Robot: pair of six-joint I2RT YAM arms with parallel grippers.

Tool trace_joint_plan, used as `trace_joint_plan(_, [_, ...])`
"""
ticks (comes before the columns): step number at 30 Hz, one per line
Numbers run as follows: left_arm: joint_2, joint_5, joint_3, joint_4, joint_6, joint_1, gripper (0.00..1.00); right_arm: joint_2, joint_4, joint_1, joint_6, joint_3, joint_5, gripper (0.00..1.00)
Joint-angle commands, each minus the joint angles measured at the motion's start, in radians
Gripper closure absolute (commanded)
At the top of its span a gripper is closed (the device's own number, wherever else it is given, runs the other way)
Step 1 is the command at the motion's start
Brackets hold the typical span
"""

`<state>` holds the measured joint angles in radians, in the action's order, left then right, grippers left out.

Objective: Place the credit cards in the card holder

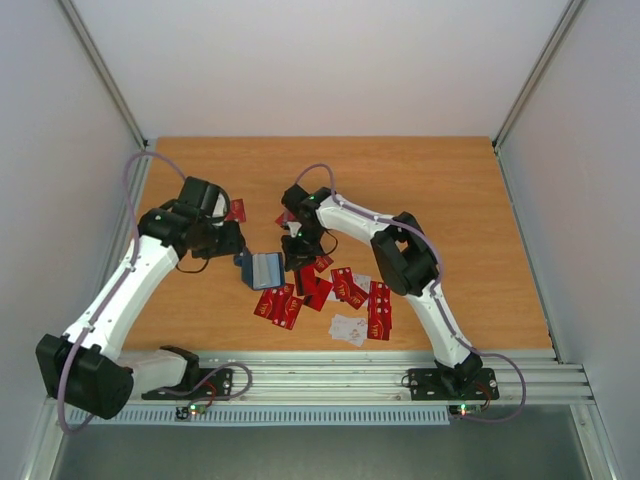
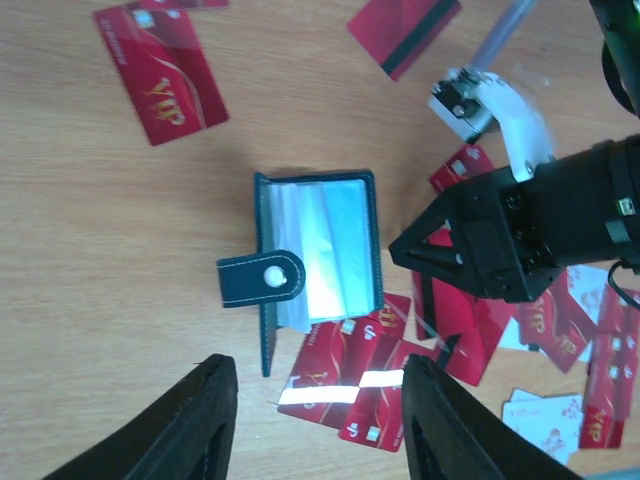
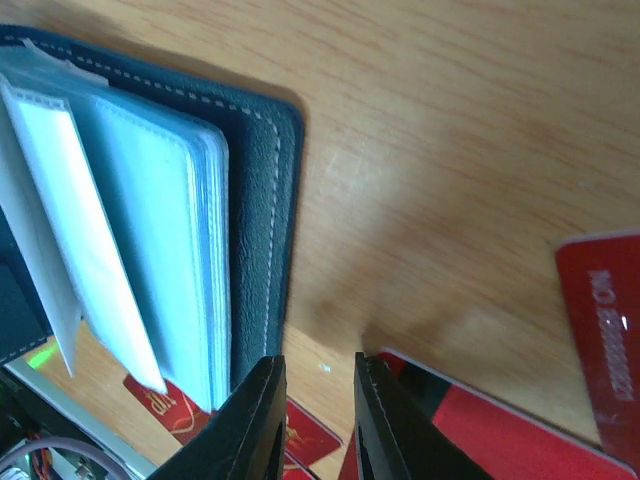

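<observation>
The card holder (image 1: 262,268) lies open on the table, dark navy outside with pale blue sleeves (image 2: 325,245) inside and its snap tab folded over. My left gripper (image 2: 320,425) hovers partly open by its back left corner, well above the table, with nothing between its fingers. My right gripper (image 3: 320,420) is down at the holder's other side (image 3: 262,200). Its jaws stand a narrow gap apart with only bare wood and parts of red cards showing between them. One finger rests at the edge of a red card with a black stripe (image 3: 480,430).
Several red cards (image 1: 335,290) and a white one (image 1: 348,328) lie scattered right of the holder. One red card (image 1: 236,210) lies apart behind the left gripper (image 1: 228,240). White walls surround the wooden table (image 1: 440,190).
</observation>
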<state>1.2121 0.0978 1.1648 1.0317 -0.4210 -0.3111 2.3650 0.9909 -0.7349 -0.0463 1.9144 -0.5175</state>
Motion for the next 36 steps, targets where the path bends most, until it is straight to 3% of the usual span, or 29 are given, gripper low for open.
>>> trace_joint_plan(1, [0.001, 0.149, -0.062, -0.086, -0.018, -0.013, 0.54, -0.114, 0.029, -0.008, -0.043, -0.035, 0.024, 0.80])
trace_joint_plan(8, [0.051, 0.251, -0.091, -0.236, -0.045, -0.102, 0.58, -0.288, 0.007, 0.007, -0.068, -0.148, 0.012, 0.80])
trace_joint_plan(13, [0.194, 0.281, -0.045, -0.276, -0.057, -0.148, 0.59, -0.403, -0.014, 0.037, -0.042, -0.285, 0.040, 0.80])
trace_joint_plan(17, [0.333, 0.232, 0.006, -0.239, 0.009, -0.151, 0.62, -0.513, -0.024, 0.062, -0.011, -0.427, 0.088, 0.80])
trace_joint_plan(21, [0.428, 0.098, 0.042, -0.157, 0.067, -0.148, 0.66, -0.616, -0.010, 0.079, 0.035, -0.545, 0.145, 0.80])
trace_joint_plan(26, [0.354, 0.035, -0.061, -0.184, 0.058, -0.091, 0.67, -0.717, 0.043, 0.081, 0.103, -0.636, 0.154, 0.80])
trace_joint_plan(32, [0.278, 0.206, -0.255, -0.344, 0.018, 0.038, 0.67, -0.827, 0.090, 0.080, 0.136, -0.675, 0.196, 0.78])
trace_joint_plan(36, [0.273, 0.275, -0.312, -0.405, 0.023, 0.068, 0.66, -0.865, 0.075, 0.078, 0.186, -0.695, 0.186, 0.77])
